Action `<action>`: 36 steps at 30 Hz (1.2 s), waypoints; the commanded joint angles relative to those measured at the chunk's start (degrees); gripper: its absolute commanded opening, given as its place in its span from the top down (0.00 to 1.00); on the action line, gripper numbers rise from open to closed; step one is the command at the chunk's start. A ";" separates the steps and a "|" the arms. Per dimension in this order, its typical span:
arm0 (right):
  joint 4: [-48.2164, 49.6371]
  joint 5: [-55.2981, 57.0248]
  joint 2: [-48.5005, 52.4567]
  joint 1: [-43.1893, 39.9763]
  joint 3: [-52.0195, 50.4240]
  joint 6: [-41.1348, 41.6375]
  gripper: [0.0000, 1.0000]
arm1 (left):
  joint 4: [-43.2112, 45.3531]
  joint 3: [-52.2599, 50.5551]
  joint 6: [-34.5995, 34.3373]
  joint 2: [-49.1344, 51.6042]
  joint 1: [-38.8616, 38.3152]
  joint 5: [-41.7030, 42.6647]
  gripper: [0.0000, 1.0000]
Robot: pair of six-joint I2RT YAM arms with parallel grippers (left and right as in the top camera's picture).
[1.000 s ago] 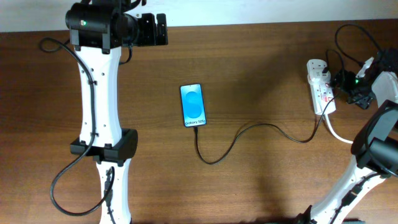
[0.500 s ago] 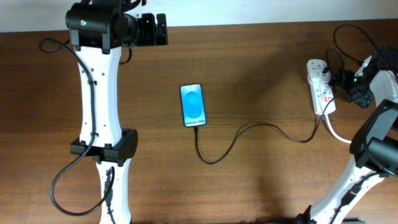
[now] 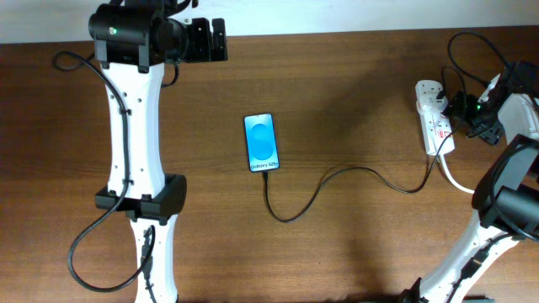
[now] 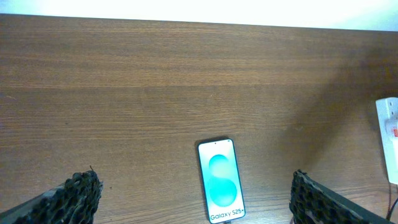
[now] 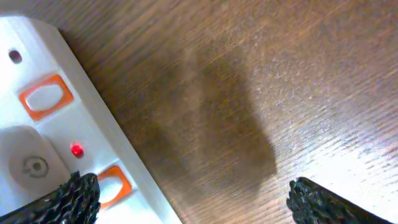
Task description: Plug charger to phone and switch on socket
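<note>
The socket sits far right, so I hover my right gripper by its switches, jaws apart (lamp lit)

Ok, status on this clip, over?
Left end effector open, clear of phone. Right end effector open, at socket. Charger meets phone's bottom edge; red light lit on socket. Nothing blocking.

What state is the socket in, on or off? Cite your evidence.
Probably on: a small red light glows on the socket between its orange switches.
</note>
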 commanded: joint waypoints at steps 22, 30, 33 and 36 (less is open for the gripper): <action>-36.85 -19.74 -9.44 -6.88 48.24 -4.13 0.01 | -0.04 0.09 0.31 -0.87 0.09 0.42 0.01; -48.74 -17.73 -24.26 11.87 52.96 -11.76 0.01 | -0.04 0.09 0.31 -0.87 0.09 0.42 0.00; -56.02 -10.82 -27.58 15.63 52.81 -11.43 0.02 | -0.04 0.09 0.31 -0.87 0.09 0.42 0.01; -56.02 -10.99 -33.48 16.22 44.61 -10.64 0.02 | -0.04 0.09 0.31 -0.87 0.09 0.42 0.00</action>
